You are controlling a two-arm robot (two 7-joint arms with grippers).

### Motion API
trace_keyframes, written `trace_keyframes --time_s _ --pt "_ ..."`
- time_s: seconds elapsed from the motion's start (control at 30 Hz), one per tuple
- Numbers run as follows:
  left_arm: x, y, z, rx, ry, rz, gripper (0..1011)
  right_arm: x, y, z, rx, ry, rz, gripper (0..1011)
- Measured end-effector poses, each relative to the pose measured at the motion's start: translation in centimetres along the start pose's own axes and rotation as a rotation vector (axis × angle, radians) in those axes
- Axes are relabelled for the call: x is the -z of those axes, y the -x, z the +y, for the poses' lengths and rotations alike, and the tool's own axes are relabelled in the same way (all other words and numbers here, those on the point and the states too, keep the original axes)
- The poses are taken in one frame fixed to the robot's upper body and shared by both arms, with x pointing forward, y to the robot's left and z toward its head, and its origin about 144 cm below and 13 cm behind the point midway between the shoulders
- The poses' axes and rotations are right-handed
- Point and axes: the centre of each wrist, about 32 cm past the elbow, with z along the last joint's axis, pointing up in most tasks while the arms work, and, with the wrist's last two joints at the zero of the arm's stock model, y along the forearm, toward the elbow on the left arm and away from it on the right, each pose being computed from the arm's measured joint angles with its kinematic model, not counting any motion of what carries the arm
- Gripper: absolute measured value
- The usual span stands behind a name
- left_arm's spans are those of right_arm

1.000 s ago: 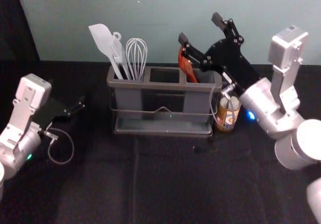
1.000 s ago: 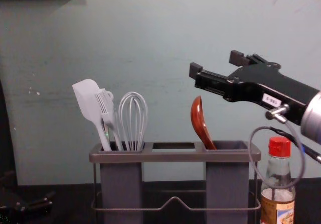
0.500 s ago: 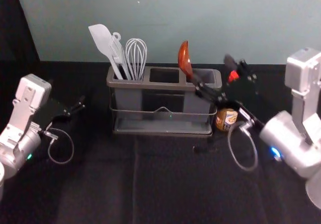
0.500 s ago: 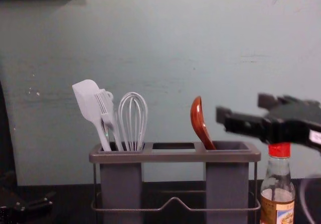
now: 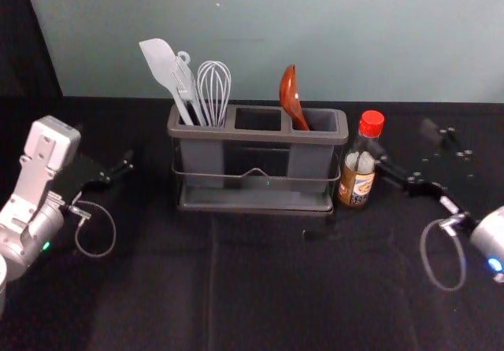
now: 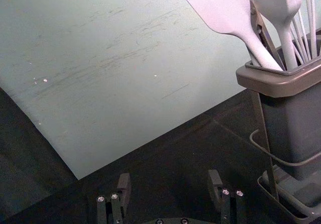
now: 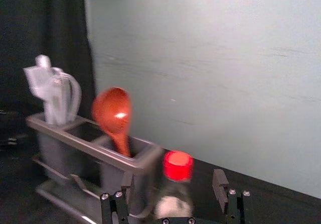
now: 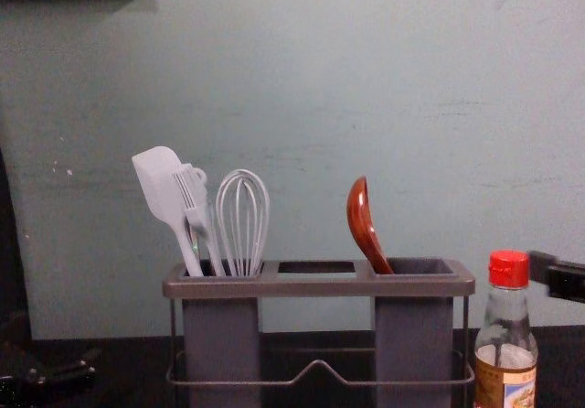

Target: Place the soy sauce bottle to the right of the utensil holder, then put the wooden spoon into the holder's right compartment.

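The wooden spoon leans in the right compartment of the utensil holder, bowl up. Against the holder's right side stands the soy sauce bottle, upright with its red cap on. My right gripper is to the right of the bottle, open and holding nothing; in the right wrist view the right gripper has the bottle's red cap beyond the space between its fingers. My left gripper is parked at the left, open and empty, as the left wrist view of the gripper confirms.
A white spatula, a brush and a whisk stand in the holder's left compartment. Its middle section holds no utensil. The wall rises behind the black-covered table.
My right gripper has moved away from above the spoon, down and to the right past the bottle, uncovering both. The spoon, the bottle and my left arm have stayed put.
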Motion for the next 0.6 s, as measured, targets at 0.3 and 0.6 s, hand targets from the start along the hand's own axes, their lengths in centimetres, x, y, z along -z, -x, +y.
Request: trace_keyframes --time_s 0.3,0.6 --pt "0.0 0.0 0.0 0.0 0.0 0.0 1005 1.4 -3.1 0.1 0.104 0.034 -0.029 1002" --pt "0.0 0.0 0.0 0.0 0.0 0.0 1005 3.2 -4.5 2.2 0.143 0.07 -0.051 1002"
